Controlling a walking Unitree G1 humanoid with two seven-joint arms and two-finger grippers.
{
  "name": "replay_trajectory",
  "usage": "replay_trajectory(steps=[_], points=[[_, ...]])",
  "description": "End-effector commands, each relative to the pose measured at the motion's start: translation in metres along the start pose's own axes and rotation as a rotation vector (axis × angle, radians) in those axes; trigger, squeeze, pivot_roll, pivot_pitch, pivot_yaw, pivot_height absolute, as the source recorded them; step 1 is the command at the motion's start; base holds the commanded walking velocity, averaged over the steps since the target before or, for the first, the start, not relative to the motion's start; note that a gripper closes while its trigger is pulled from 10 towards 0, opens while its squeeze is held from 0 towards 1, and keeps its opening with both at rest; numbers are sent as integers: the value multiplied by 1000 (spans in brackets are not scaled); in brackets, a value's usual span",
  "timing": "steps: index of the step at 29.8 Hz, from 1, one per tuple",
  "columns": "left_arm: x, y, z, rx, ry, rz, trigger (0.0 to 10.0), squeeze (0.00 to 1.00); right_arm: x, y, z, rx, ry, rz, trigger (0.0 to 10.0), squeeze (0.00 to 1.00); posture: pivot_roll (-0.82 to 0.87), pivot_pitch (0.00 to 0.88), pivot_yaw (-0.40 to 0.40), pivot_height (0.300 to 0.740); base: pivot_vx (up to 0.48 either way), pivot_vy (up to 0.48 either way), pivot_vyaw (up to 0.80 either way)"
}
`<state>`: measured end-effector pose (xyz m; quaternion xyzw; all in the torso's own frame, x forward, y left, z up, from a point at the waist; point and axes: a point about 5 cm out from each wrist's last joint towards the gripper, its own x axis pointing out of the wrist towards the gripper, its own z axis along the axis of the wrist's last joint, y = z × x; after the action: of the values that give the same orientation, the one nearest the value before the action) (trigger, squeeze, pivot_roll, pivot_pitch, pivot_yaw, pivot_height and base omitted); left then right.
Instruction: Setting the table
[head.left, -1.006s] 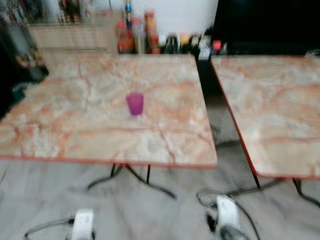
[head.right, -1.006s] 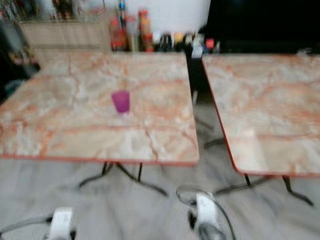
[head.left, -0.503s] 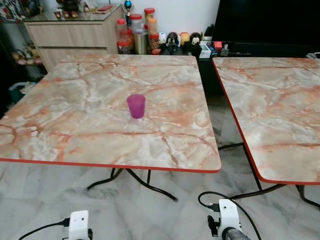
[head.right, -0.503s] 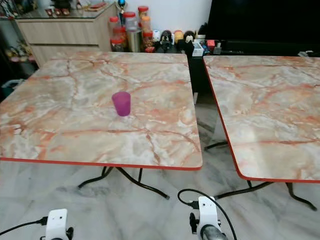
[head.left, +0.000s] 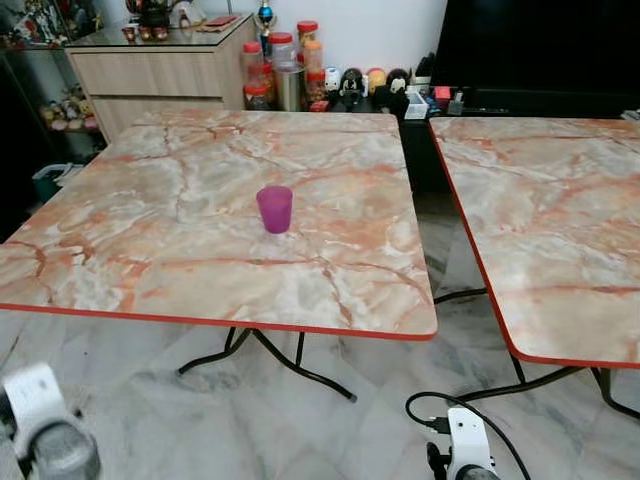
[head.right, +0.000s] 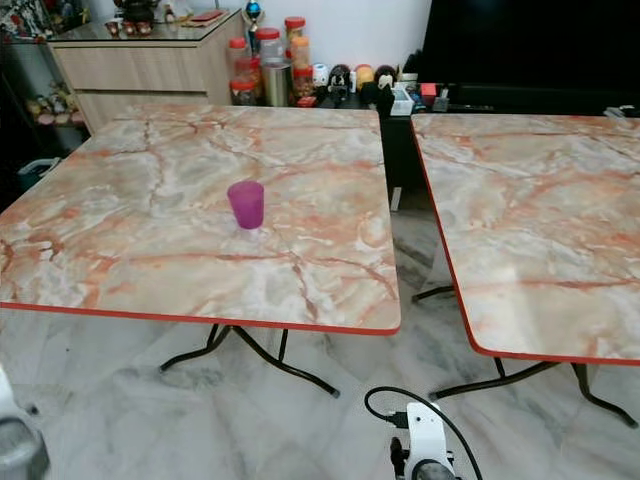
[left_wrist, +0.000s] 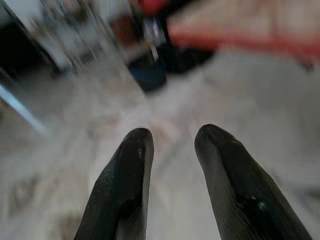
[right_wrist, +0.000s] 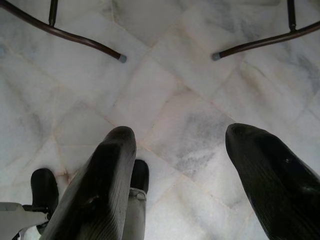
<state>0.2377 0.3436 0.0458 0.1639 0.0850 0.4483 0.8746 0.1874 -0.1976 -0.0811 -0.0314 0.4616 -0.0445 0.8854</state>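
- Our left gripper (left_wrist: 172, 145) is at about bench-top height over the pale marble-tiled floor (head.left: 120, 400), its two black fingers (left_wrist: 127, 175) slightly apart with nothing between them; the wrist view is blurred.
- Our right gripper (right_wrist: 182, 150) also hangs above the floor, fingers spread wide and holding nothing, with the curved black metal legs (right_wrist: 75, 37) of the benches ahead of it.
- In the head views our left wrist (head.left: 40, 430) sits at the lower left corner and our right wrist (head.left: 468, 455) with its black cable at the lower edge, both well short of the bench.
- The small purple plastic cup (head.left: 274, 209) stands upright near the middle of the left marble-patterned, red-edged bench (head.left: 150, 270), well apart from both grippers.
- A second bench (head.left: 560, 230) of the same pattern stands just to the right, a narrow gap between them.
- Behind the benches are a wooden sideboard (head.left: 160, 75), a cluster of red-lidded jars (head.left: 275, 70) and a dark screen (head.left: 540, 45).
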Motion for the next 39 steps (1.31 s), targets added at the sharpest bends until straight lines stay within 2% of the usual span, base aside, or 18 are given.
replay_trajectory(steps=[1, 2, 3, 4, 7, 9, 10, 11, 12, 14, 17, 19, 20, 22, 27, 28, 32, 39], points=[[16, -14, 65, -18, -289, -8, 10000, 0, 1, 2, 4, 3, -7, -3, 10000, 0, 39, 0, 7, 740, 0, 0, 0], [18, -21, 86, -56, -358, -36, 10000, 0, 1, 2, 5, 7, -9, -5, 10000, 0, 39, 0, 7, 740, 0, 0, 0], [18, -21, 86, -56, -358, -36, 10000, 0, 1, 2, 5, 7, -9, -5, 10000, 0, 39, 0, 7, 740, 0, 0, 0], [16, -37, 112, -114, -433, -117, 10000, 0, 1, 1, 4, 14, -10, -8, 10000, 0, 37, 0, 9, 740, 0, 0, 0], [10, -55, 130, -150, -478, -224, 10000, 0, 1, 1, 4, 18, -10, -9, 10000, 0, 37, 0, 9, 740, 0, 0, 0], [1, -73, 143, -186, -497, -315, 10000, 0, 1, 1, 3, 25, -9, -12, 10000, 0, 25, 0, 16, 740, 0, 0, 0], [1, -73, 143, -186, -497, -315, 10000, 0, 1, 1, 3, 25, -9, -12, 10000, 0, 25, 0, 16, 740, 0, 0, 0], [-8, -92, 154, -222, -488, -410, 10000, 0, 0, 0, 3, 34, -9, -14, 10000, 0, 26, 0, 14, 740, 0, 0, 0], [-8, -92, 154, -222, -488, -410, 10000, 0, 0, 0, 3, 34, -9, -14, 10000, 0, 26, 0, 14, 740, 0, 0, 0], [-21, -115, 164, -264, -459, -546, 10000, 0, 0, 0, 2, 41, -9, -16, 10000, 0, 24, 0, 13, 740, 0, 0, 0], [-27, -122, 167, -271, -452, -586, 10000, 0, 0, 0, 2, 43, -9, -16, 10000, 0, 24, 0, 13, 740, 0, 0, 0], [-49, -146, 176, -350, -422, -745, 10000, 0, 0, -1, -2, 48, -1, -25, 10000, 0, 24, 0, 14, 740, 0, 0, 0], [-60, -157, 181, -422, -391, -814, 10000, 0, -1, -3, -4, 65, 3, -38, 10000, 0, 15, 0, 20, 740, 0, 0, 0], [-74, -167, 188, -515, -356, -886, 10000, 0, -2, -6, -8, 87, 9, -55, 10000, 0, 14, 0, 22, 740, 0, 0, 0], [-84, -172, 194, -510, -400, -959, 10000, 0, -4, -9, -20, 93, 36, -68, 10000, 0, 10, 0, 29, 740, 0, 0, 0], [-86, -173, 197, -474, -427, -980, 10000, 0, -6, -10, -28, 102, 54, -72, 10000, 0, 7, 0, 34, 740, 0, 0, 0], [-84, -170, 203, -489, -453, -992, 10000, 0, -10, -9, -46, 104, 96, -72, 10000, 0, 9, 0, 36, 740, 0, 0, 0], [-81, -167, 207, -472, -479, -1001, 10000, 0, -13, -9, -54, 98, 102, -58, 10000, 0, 9, 0, 41, 740, 0, 0, 0]])
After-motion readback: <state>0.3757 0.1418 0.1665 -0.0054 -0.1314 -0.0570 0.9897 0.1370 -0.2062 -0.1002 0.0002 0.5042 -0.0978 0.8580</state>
